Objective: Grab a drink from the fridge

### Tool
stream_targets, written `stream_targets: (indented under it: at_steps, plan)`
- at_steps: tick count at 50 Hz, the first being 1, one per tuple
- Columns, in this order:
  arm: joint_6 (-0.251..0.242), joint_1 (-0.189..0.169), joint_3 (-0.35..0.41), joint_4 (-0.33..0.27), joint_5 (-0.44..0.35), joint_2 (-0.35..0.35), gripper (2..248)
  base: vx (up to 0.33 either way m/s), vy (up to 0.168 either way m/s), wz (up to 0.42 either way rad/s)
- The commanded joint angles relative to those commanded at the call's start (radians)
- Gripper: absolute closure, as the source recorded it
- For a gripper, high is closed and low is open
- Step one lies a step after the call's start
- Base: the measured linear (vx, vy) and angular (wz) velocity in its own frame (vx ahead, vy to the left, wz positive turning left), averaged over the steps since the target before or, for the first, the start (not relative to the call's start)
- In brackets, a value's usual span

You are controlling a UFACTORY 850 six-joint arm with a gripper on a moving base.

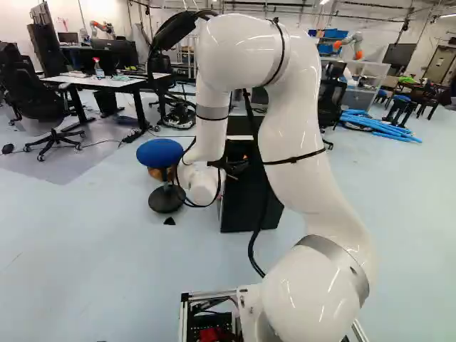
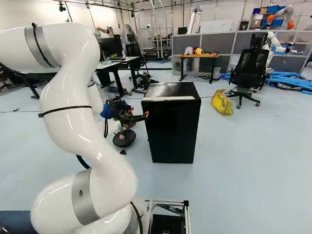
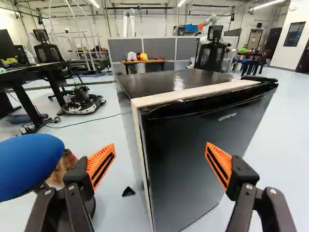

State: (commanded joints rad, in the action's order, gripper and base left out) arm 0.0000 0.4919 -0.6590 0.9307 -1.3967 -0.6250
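Note:
My gripper (image 2: pixel 142 116) hangs just left of the black fridge (image 2: pixel 173 129) in the right base view, about level with the upper part of its front. Seen from the wrist, the gripper (image 3: pixel 160 151) is open, its orange pads wide apart with nothing held between them. Ahead of it the fridge (image 3: pixel 193 154) stands at an angle, one front corner facing the space between the fingers. Its door is closed, so the inside is hidden, and no drink can be made out. A pale strip runs along the top front edge.
A blue-topped stool (image 1: pixel 159 153) stands close beside the gripper, left of the fridge. Further off are a desk (image 1: pixel 107 82), an office chair (image 2: pixel 248 73), a yellow bag (image 2: pixel 222 102) and a wooden table (image 2: pixel 199 56). Another robot (image 1: pixel 349 44) is at the back.

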Motion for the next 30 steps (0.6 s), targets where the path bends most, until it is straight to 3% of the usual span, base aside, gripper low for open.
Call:
stream_targets:
  at_steps: [30]
  plan:
    - [0.000, -0.022, -0.075, 0.004, -0.004, -0.045, 3, 0.000, 0.000, 0.000]
